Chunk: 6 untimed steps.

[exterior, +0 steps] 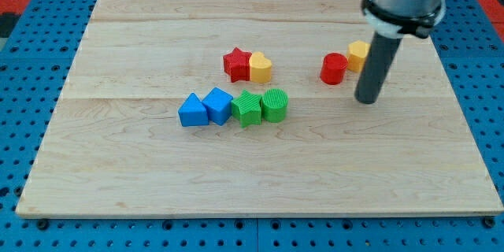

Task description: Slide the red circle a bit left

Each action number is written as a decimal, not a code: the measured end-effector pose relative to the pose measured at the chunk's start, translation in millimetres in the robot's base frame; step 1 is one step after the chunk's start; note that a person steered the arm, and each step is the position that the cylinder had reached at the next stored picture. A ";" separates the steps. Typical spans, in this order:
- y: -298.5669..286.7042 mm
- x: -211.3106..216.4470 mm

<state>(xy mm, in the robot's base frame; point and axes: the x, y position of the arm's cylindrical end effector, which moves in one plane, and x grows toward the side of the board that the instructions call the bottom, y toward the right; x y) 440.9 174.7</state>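
The red circle (334, 68) is a short red cylinder on the wooden board (260, 173), right of centre near the view's top. A yellow block (358, 53) touches it on its upper right, partly hidden behind my rod. My tip (366, 100) rests on the board just right of and a little below the red circle, with a small gap between them.
A red star (236, 64) and a yellow heart (261, 68) touch each other at upper centre. Below them lie a blue triangle (191, 110), a blue block (219, 105), a green star (247, 108) and a green cylinder (275, 105) in a row.
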 end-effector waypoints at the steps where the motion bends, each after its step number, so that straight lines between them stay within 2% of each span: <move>1: 13.5 -18.3; 3: -2.9 -36.4; 6: -48.7 -39.2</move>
